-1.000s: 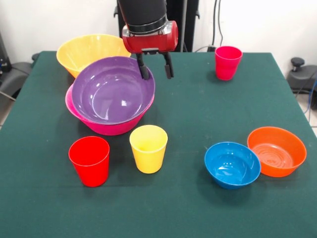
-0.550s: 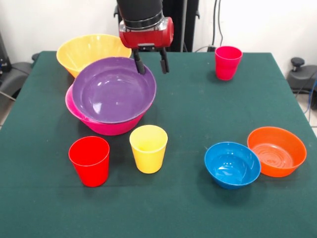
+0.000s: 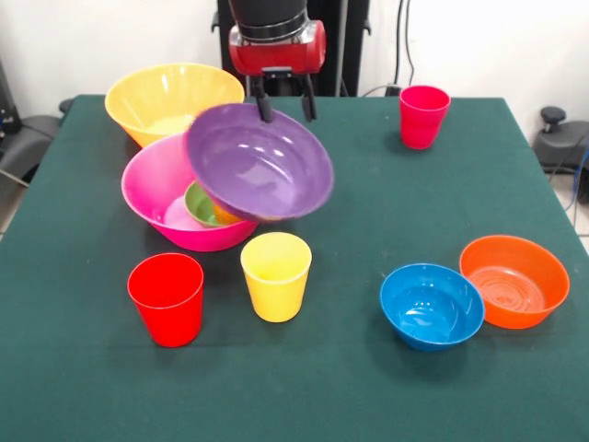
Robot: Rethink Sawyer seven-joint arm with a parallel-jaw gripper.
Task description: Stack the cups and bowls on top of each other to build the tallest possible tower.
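Purple bowl (image 3: pixel 259 162) is hanging tilted from the gripper (image 3: pixel 284 108), whose fingers are pinching its far rim, raised above the hot-pink bowl (image 3: pixel 152 184) where a small green bowl (image 3: pixel 202 204) is lying exposed. By the look of it, the tower's base is being re-sorted; the next move calls for setting the purple bowl down on the table (image 3: pixel 350 239) clear of the cups.

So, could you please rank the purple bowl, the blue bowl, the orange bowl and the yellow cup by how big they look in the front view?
1. purple bowl, clearly largest, lifted and tilted at the gripper
2. orange bowl and blue bowl: too alike to rank
3. yellow cup, smallest
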